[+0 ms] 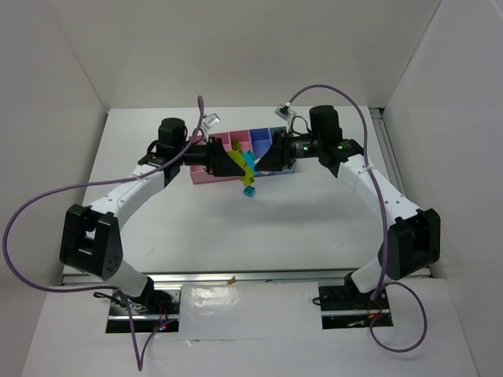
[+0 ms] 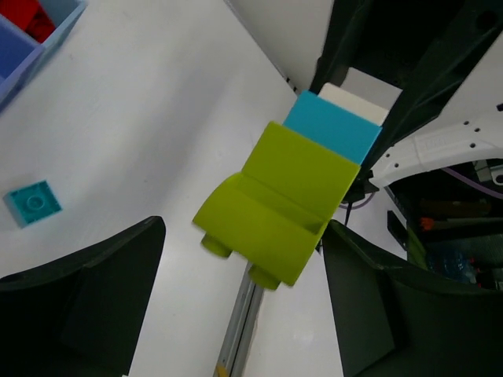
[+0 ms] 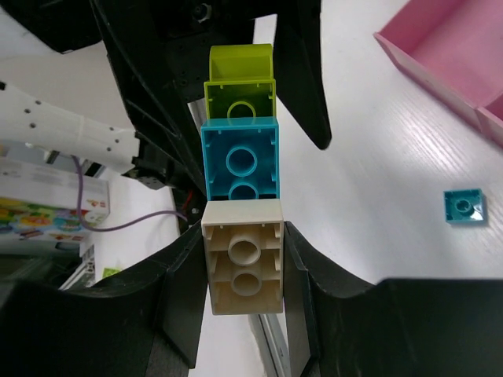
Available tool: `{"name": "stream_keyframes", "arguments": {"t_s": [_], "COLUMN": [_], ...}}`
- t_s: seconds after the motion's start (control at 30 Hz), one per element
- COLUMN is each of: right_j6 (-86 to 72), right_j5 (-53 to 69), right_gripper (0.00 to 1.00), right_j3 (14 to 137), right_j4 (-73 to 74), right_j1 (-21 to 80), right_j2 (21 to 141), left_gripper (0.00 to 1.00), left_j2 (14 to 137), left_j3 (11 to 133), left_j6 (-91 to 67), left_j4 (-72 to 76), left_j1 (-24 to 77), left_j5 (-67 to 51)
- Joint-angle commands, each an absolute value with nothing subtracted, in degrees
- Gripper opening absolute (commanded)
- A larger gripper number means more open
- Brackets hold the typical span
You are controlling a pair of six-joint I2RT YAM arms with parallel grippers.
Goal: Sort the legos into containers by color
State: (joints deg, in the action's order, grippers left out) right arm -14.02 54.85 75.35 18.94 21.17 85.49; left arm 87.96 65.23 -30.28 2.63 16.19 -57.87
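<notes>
Right wrist: right gripper (image 3: 244, 255) clamps beige brick (image 3: 243, 275); cyan brick (image 3: 240, 161), yellow-green brick (image 3: 240, 102) stacked toward 12 o'clock. Left gripper (image 2: 245, 236) agape astride latter. Likely splitting 3-stack; next: left closes, pulls.

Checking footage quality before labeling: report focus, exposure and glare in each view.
Top external: evenly lit, sharp, only faint shadows on the table. Left wrist: yellow-green brick slightly soft, left pincer fingers nearly black. Right wrist: beige brick crisp, background box soft, table nearly washed out.

Beige brick (image 3: 242, 267), cyan brick (image 3: 240, 169), yellow-green brick (image 3: 240, 98) (loose plate (image 3: 464, 208) cyan); pink bin (image 3: 456, 47).
</notes>
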Motion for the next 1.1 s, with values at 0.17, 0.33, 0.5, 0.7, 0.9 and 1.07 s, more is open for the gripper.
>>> {"name": "stream_keyframes", "arguments": {"t_s": [0.17,0.33,0.5,0.7,0.9,1.07], "right_j6": [-21.6,-21.6,-21.6,-22.9,-22.3,-21.3], "right_j5": [68.4,70.4,69.9,69.3,67.0,62.3], "right_gripper": [0.23,0.23,0.23,0.25,0.28,0.28], "right_j3": [71.4,71.4,70.0,69.4,68.9,69.5], "right_j4": [5.4,5.4,4.8,3.8,4.9,7.7], "right_j1": [20.3,20.3,19.8,18.7,17.1,16.4], "right_j2": [83.9,85.0,86.1,86.1,86.1,86.1], "left_gripper": [0.85,0.78,0.54,0.0,0.0,0.0], "left_j2": [86.0,86.7,86.7,86.7,86.7,86.1], "left_j3": [62.4,62.6,62.6,64.3,66.3,65.0], "left_j6": [-34.1,-36.1,-38.2,-36.7,-31.2,-29.7], "left_j4": [18.1,21.3,25.0,20.5,10.5,6.5], "left_j1": [16.9,16.9,16.9,14.9,11.9,8.6], "left_j5": [-65.9,-68.5,-71.3,-73.7,-75.2,-73.9]}}
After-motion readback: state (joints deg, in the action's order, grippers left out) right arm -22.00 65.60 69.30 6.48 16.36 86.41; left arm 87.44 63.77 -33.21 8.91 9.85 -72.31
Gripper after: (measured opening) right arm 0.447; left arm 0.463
